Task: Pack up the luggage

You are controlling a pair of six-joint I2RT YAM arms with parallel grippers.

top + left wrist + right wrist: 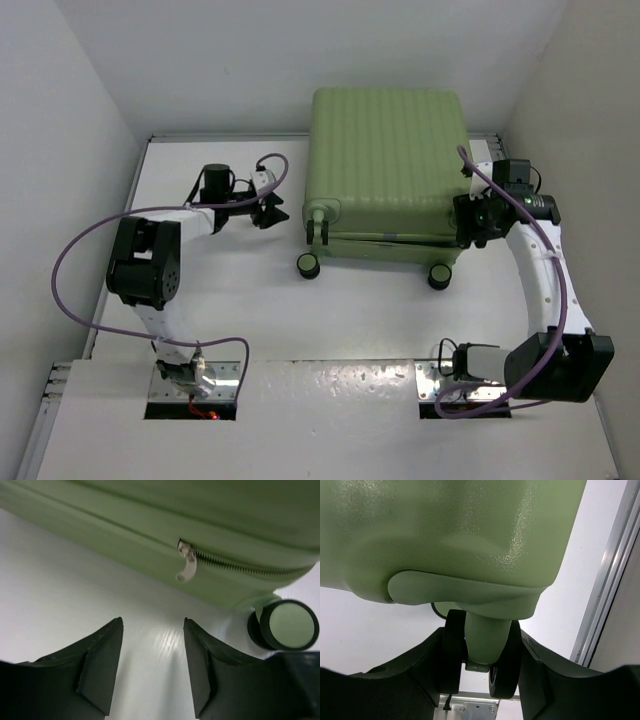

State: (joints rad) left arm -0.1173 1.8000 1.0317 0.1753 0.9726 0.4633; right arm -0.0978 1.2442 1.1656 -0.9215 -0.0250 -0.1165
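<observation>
Your right gripper (480,636) is closed around a caster (487,652) at the right near corner of the luggage (385,150). Its fingers (420,675) press against the caster's black wheels from both sides, with the light-green strut between them. In the top view that gripper (468,226) sits tight against the shell's corner, with the arm curving back to its base at the near edge of the table (230,300).

Your left gripper (152,630) is spread apart and holds nothing; only bare table shows between its fingers (97,665). It is raised above the table and points at the left side of the luggage without touching it. Just ahead of it in the wrist view are a silver zipper pull (187,569), hanging where the open stretch of the zip begins, and a black wheel (287,625) to the right of it.

The luggage lies flat and closed at the far centre-right of the table, ribbed shell up. Its wheeled end faces you, and two black wheels (308,265) (438,277) show at the near edge.
</observation>
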